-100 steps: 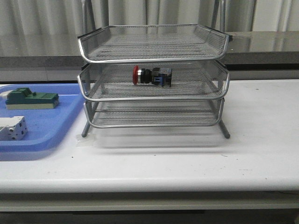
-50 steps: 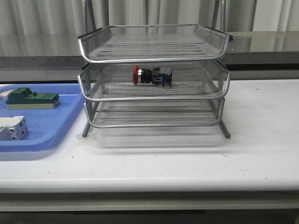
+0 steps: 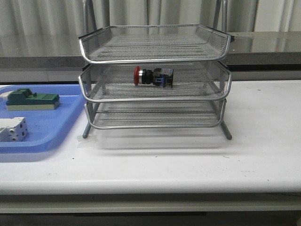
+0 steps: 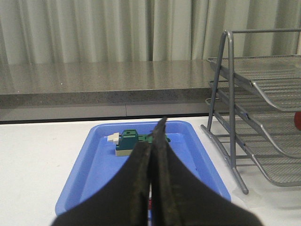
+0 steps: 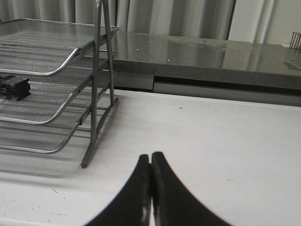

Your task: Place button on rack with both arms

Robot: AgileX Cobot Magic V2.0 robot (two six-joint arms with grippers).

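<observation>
The button (image 3: 153, 76), red cap to the left and blue block to the right, lies on its side on the middle tier of the silver wire rack (image 3: 155, 44). Neither arm shows in the front view. My left gripper (image 4: 151, 141) is shut with nothing in it, hovering near the blue tray (image 4: 94, 169), with the rack (image 4: 263, 89) off to its side. My right gripper (image 5: 150, 157) is shut and empty above the white table, the rack (image 5: 96, 84) beside it; the button's dark rear end (image 5: 14, 88) shows on the middle tier.
A blue tray (image 3: 51, 127) at the table's left holds a green block-shaped part (image 3: 32, 100) and a white boxy part (image 3: 11, 129). A grey counter ledge (image 3: 263, 47) and curtains run behind the white table (image 3: 188, 165).
</observation>
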